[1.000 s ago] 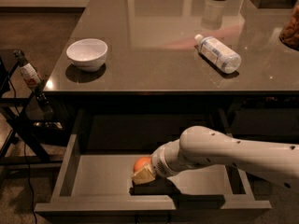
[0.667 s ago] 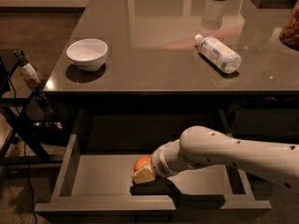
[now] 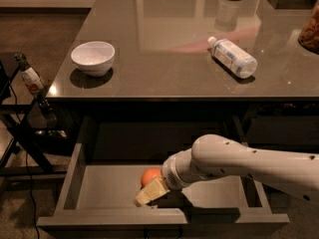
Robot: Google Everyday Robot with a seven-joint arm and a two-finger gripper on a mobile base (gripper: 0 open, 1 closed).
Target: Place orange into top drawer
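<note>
The orange [image 3: 150,175] is low inside the drawer [image 3: 107,195], over the grey floor, a little left of centre and nearer the front panel than the back. It rests on the floor. The main risk, as I judge it, is the withdrawal. If the orange is knocked as the gripper pulls away, the round fruit could roll toward a side wall, though the low walls should keep it in. The arm [image 3: 249,162] reaches in from the right across the drawer's front corner, so a careless lift could also knock the front panel or the table [image 3: 164,71] edge overhanging the drawer's back. The gripper lies against the orange's near, lower side and hides part of it, so only the top and left of the fruit show behind the pale tip. The gripper is open and has let go of the orange. Up on the table, well apart from all this, stand 1 bowl [image 3: 93,58] and 1 bottle [image 3: 232,57] lying on its side.
</note>
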